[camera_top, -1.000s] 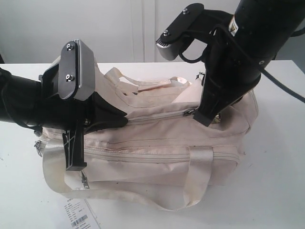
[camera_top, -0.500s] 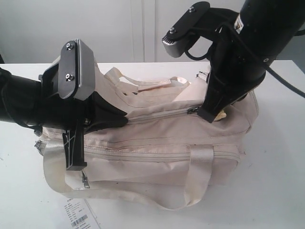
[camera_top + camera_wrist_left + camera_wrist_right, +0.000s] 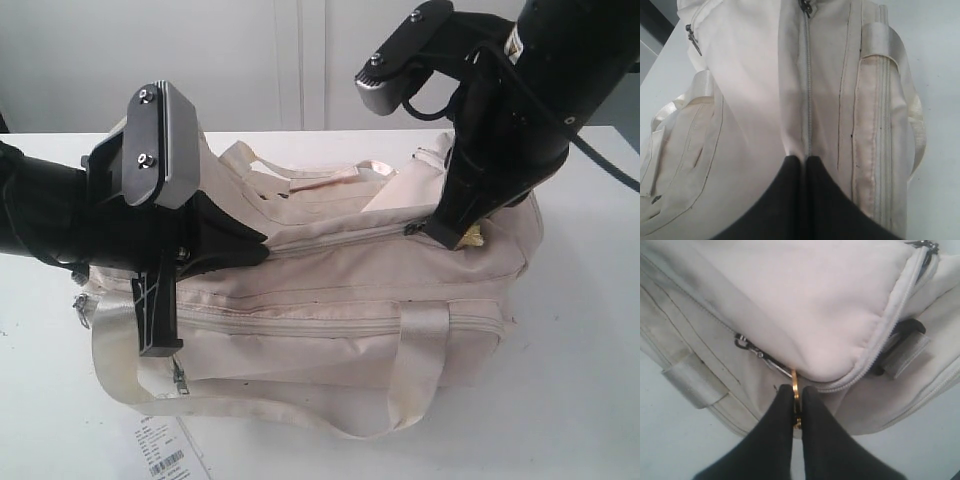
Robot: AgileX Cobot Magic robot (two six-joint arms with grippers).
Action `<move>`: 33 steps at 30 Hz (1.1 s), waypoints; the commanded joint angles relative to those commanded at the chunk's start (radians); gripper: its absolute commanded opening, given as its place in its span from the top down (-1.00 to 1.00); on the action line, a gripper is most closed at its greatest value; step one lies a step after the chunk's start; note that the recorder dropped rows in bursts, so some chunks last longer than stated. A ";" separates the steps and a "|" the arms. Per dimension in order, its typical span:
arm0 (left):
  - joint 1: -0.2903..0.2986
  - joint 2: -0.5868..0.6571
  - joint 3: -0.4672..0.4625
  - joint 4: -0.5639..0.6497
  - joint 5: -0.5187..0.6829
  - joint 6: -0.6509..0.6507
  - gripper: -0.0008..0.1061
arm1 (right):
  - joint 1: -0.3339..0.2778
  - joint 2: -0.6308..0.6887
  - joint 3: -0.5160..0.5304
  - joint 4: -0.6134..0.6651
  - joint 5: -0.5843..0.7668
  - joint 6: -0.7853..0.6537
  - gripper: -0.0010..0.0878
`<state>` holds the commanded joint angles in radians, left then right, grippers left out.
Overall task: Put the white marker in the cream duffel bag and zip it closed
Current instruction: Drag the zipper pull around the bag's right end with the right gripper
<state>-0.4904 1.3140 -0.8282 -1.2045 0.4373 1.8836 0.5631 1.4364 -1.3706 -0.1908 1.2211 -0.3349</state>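
The cream duffel bag (image 3: 350, 290) lies on its long side on the white table. My left gripper (image 3: 262, 245) is shut on the bag's fabric at the top zipper's left end; the left wrist view has this gripper (image 3: 806, 159) pinching right on the zipper line (image 3: 807, 90). My right gripper (image 3: 440, 235) is shut on the gold ring pull (image 3: 795, 382) of the zipper slider (image 3: 412, 228), near the bag's right end. In the right wrist view the right gripper (image 3: 796, 390) holds the ring between its tips. The white marker is hidden.
A white paper tag with a barcode (image 3: 165, 450) lies on the table in front of the bag's left end. A looped strap handle (image 3: 420, 360) hangs down the bag's front side. A black buckle (image 3: 905, 330) sits at the bag's end.
My right gripper has moved to the right along the bag's top, drawing the zipper slider with it. The left gripper has held still.
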 joint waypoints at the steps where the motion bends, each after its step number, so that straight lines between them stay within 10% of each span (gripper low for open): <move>1: 0.000 0.000 0.000 0.000 0.000 0.000 0.99 | -0.006 0.000 0.000 0.000 0.000 0.000 0.98; 33: 0.000 0.000 0.000 0.002 0.003 -0.004 0.99 | -0.046 0.000 0.000 -0.028 0.000 -0.009 0.98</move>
<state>-0.4904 1.3140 -0.8282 -1.2029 0.4401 1.8795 0.5170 1.4364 -1.3706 -0.2185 1.2211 -0.3439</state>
